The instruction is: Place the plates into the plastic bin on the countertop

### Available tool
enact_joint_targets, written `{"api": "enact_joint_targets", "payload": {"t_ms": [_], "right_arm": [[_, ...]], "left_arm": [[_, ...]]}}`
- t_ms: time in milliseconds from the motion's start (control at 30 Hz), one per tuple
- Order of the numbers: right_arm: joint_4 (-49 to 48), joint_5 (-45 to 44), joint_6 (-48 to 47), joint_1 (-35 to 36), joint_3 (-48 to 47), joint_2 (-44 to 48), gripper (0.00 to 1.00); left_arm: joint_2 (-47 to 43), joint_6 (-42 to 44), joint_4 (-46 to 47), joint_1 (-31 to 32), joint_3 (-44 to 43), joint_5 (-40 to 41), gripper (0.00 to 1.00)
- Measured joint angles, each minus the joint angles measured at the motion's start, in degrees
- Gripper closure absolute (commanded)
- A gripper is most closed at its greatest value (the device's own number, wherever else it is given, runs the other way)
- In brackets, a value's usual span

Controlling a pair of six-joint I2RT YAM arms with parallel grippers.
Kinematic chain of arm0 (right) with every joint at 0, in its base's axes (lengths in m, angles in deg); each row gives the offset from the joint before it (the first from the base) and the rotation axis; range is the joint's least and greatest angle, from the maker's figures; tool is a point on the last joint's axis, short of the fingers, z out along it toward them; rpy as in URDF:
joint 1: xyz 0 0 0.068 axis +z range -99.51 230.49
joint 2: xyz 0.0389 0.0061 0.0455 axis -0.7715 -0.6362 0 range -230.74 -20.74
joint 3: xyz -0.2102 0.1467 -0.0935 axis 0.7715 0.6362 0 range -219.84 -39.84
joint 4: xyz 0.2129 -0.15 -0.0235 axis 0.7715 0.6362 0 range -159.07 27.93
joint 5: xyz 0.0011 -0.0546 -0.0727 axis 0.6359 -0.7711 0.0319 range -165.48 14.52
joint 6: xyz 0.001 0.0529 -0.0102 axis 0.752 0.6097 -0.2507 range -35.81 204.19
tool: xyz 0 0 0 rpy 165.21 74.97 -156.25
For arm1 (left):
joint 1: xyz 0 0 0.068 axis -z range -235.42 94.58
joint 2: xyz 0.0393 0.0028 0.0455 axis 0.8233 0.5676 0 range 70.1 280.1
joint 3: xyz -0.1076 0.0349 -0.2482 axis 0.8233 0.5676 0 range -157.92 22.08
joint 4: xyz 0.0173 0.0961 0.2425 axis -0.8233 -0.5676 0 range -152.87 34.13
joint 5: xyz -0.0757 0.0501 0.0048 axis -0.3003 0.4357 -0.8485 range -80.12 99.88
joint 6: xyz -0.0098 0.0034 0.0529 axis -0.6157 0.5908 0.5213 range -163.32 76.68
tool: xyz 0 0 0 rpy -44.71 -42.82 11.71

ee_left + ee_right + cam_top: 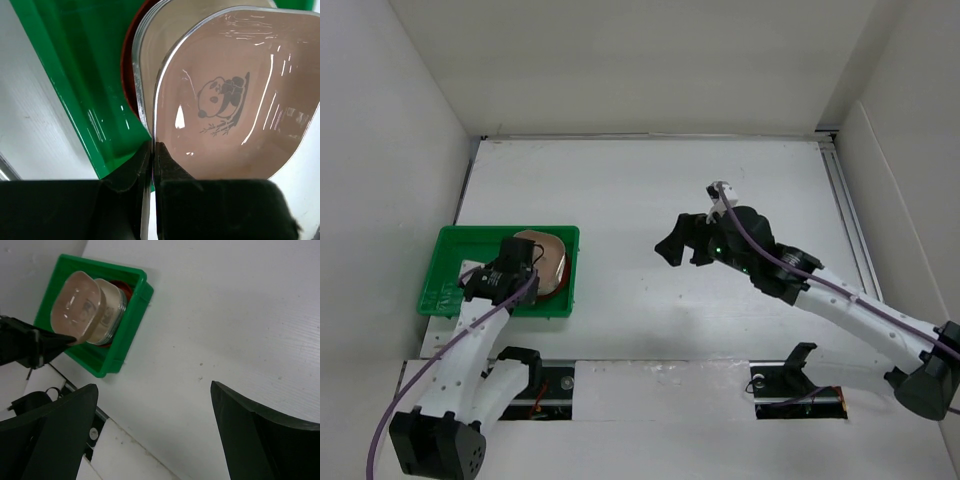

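Observation:
The green plastic bin (445, 262) sits at the left of the white countertop (650, 190). My left gripper (527, 264) is shut on the rim of the pinkish-tan plate (235, 100), which has a panda picture. It holds the plate tilted over a stack in the bin's right half. The stack shows a cream plate (147, 55) on a reddish-brown one (127, 65). My right gripper (682, 240) is open and empty above the middle of the countertop, and its wrist view shows the bin (131, 315) and stack. The lavender and pale green plates are not visible.
White walls (400, 150) enclose the countertop on the left, back and right. A metal rail (850, 220) runs along the right side. The near ledge (660, 385) holds both arm bases and two dark slots.

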Motion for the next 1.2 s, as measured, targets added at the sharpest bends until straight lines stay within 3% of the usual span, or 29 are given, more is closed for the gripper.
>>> {"api": "enact_joint_targets", "payload": {"t_ms": [67, 100, 133, 200, 400, 700, 967, 1200], "right_arm": [[0.02, -0.22, -0.04, 0.00, 0.00, 2.27, 0.00], [0.07, -0.42, -0.11, 0.02, 0.00, 3.15, 0.00], [0.07, -0.50, -0.15, 0.02, 0.00, 3.87, 0.00], [0.09, -0.63, -0.20, 0.02, 0.00, 4.70, 0.00], [0.50, -0.98, -0.44, 0.02, 0.00, 4.98, 0.00], [9.60, -10.97, -0.55, 2.64, -3.72, 5.92, 0.00], [24.37, -22.64, -0.35, 5.66, -16.76, 13.38, 0.00], [33.35, -25.99, -0.37, 5.97, -19.30, 25.57, 0.00]], "left_arm": [[0.96, -1.31, 0.15, 0.00, 0.72, -1.05, 0.79], [1.14, -1.68, 0.37, 0.00, 0.76, -1.40, 0.62], [1.25, -1.90, 0.72, 0.00, 0.76, -1.62, 0.25], [0.92, -1.68, 0.98, 0.00, 0.22, -2.10, 0.00], [-0.15, 1.53, 0.20, 0.00, -8.79, -0.72, 0.00], [-1.20, 28.48, 5.29, 2.03, -18.80, -4.02, 0.00], [-16.33, 46.58, 4.04, 2.40, -30.49, -4.92, 0.00], [-29.24, 53.24, 2.45, 2.56, -35.04, -4.50, 0.00]]}}
